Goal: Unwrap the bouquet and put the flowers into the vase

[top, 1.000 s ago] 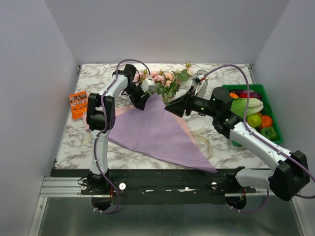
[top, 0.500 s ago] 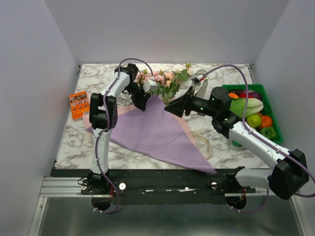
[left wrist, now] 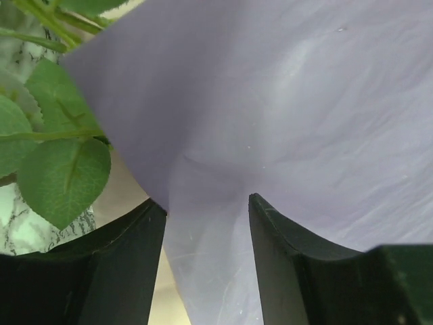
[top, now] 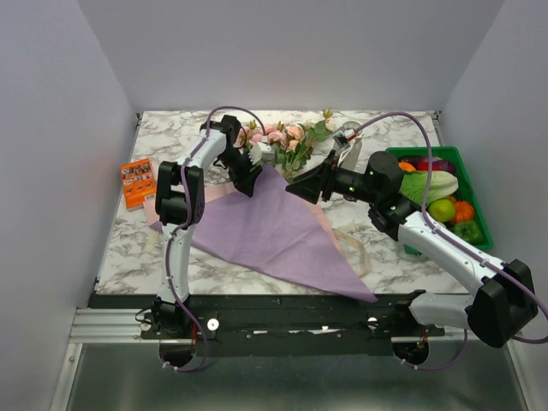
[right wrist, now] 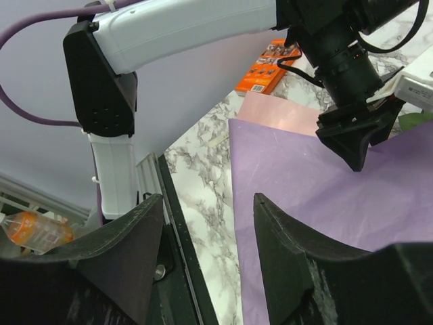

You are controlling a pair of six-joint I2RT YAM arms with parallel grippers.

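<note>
Left gripper (left wrist: pixel 207 206) nudged rightward, jaws apart astride purple paper (top: pixel 274 227).
Right gripper (right wrist: pixel 208 200) jaws apart, empty; flowers (top: pixel 287 137) outside vase (top: pixel 349 135); crate (top: pixel 445 151) holds vegetables (top: pixel 432 184).

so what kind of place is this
Most likely a robot lab test booth, not a home: plain white walls box in a marble-look table, and the left arm and right arm are mounted on a metal rail at its near edge.

Top external view looks down on the whole purple paper (top: pixel 265 227) from above its near side. Left wrist view sits close at its far edge; right wrist view faces leftward across it. All share the paper.
</note>
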